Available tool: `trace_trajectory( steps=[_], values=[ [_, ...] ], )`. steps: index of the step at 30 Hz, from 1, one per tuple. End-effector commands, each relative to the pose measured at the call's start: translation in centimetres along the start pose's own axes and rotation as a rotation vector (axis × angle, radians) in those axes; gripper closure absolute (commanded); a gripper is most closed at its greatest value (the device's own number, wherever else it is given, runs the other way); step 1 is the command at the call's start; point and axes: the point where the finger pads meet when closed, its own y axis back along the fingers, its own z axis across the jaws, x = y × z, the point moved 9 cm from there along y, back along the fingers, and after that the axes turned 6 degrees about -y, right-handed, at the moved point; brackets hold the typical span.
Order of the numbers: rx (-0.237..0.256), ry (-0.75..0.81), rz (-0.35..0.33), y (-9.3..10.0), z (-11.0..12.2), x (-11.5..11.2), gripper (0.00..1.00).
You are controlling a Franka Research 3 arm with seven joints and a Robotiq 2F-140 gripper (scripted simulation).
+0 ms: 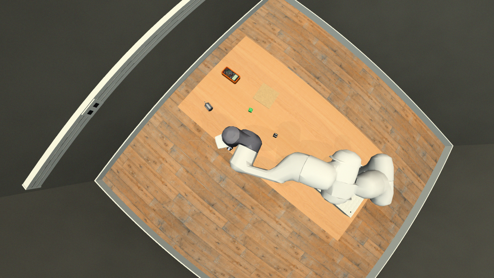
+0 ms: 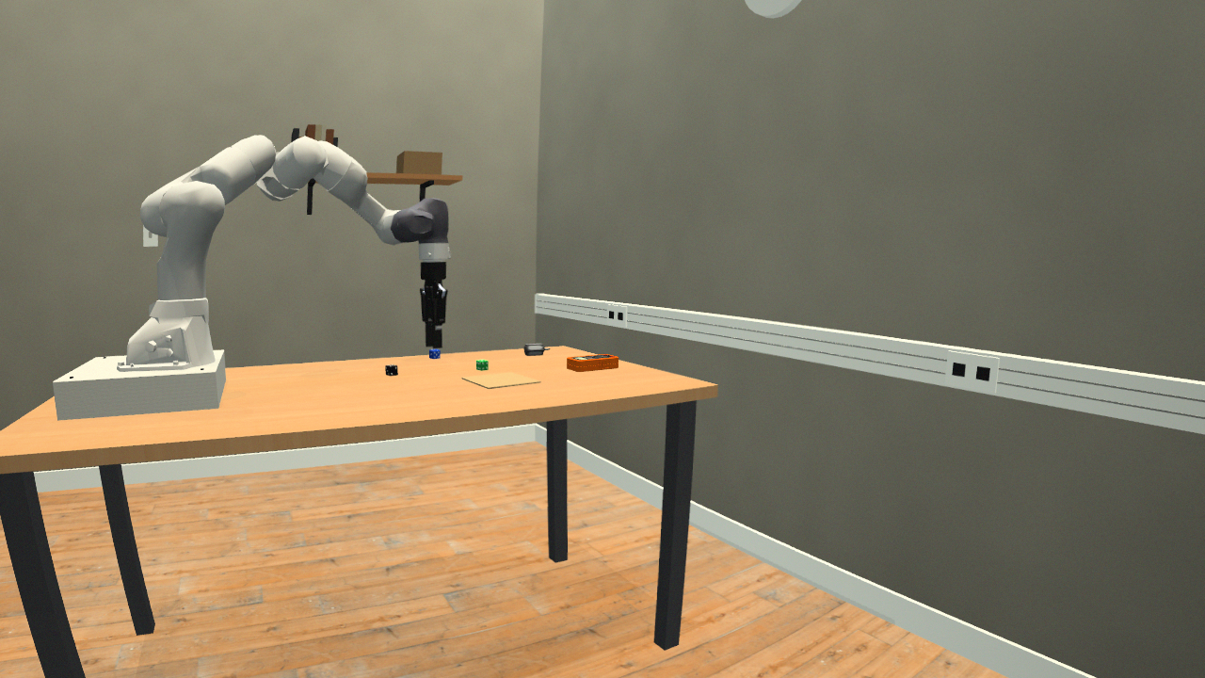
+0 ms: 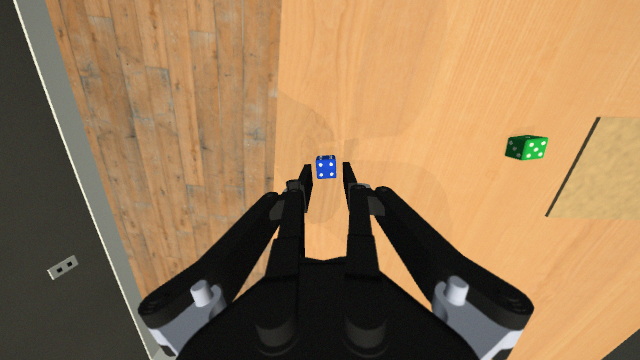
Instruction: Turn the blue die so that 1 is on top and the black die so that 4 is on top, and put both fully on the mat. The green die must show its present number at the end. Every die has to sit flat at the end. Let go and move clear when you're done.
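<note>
The blue die [image 2: 434,354] [image 3: 326,167] sits flat on the table near its long edge, four pips up; the arm hides it in the top view. My gripper [image 2: 433,344] [image 3: 327,173] is open, pointing down, with its fingertips just above the die and to either side of it, a gap showing on each side. The black die [image 1: 275,135] [image 2: 392,370] lies on the table nearer the robot base; its top looks like a six, but is small. The green die [image 1: 250,109] [image 2: 482,364] [image 3: 527,148] shows five on top, beside the tan mat [image 1: 266,95] [image 2: 501,380] [image 3: 600,175].
An orange multimeter [image 1: 230,75] [image 2: 592,363] lies toward the table's far end from the base. A small grey motor-like object [image 1: 208,106] [image 2: 534,348] lies near the same long edge as the blue die. The table edge is close to the gripper's left in the wrist view.
</note>
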Motion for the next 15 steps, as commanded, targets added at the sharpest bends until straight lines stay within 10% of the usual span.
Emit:
trace_trajectory(
  steps=[1,15],
  values=[
    [0.003,0.001,0.002,0.03,-0.21,-0.01,0.68],
    [0.003,0.001,0.002,0.03,-0.34,0.04,0.68]
  ],
)
